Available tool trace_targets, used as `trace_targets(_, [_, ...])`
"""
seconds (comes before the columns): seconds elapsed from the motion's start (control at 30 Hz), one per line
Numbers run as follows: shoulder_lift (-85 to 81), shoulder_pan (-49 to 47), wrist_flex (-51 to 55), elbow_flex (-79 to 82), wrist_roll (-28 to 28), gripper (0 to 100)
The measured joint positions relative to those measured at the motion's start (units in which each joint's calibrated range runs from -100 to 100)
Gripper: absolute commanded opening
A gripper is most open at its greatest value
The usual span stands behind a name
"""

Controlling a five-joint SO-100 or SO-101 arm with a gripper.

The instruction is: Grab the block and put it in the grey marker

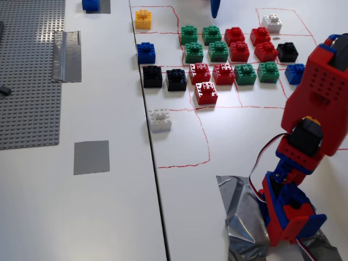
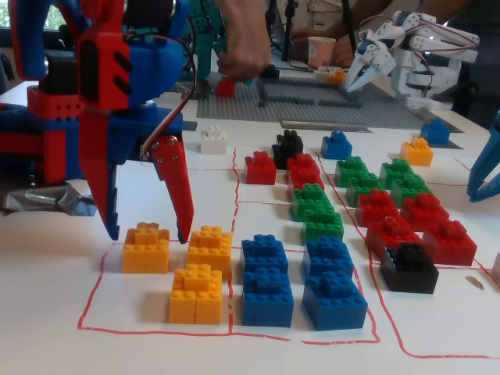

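1. yellow-orange block (image 2: 146, 248) sits low and near, at about 8 o'clock in a fixed view.
2. gripper (image 2: 148, 234) straddles it, fingers spread apart, possibly not touching.
3. grey marker (image 1: 91, 157) lies far off, at 9 o'clock.

Yellow-orange bricks (image 2: 146, 248): four in a fixed view, three near left, one far right.
Blue bricks (image 2: 268, 297): six in that view, four near, two far right.
Red bricks (image 1: 205, 93): seven in the marked grid.
Green bricks (image 1: 193, 52): six.
Black bricks (image 1: 152, 76): three.
White bricks (image 1: 160, 119): two, well apart.
Grey square patches (image 1: 91, 157): two, one bare, one far under a blue brick.
Grey tape strip (image 1: 66, 55): one.
Studded grey baseplate (image 1: 27, 81): one, far left.
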Motion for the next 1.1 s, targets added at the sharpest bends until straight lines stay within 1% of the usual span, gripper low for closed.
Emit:
trace_targets(0.63, [1.4, -0.1, 0.0, 0.0, -0.7, 25])
trace_targets(1.1, [4.3, -3.1, -0.1, 0.0, -1.4, 25])
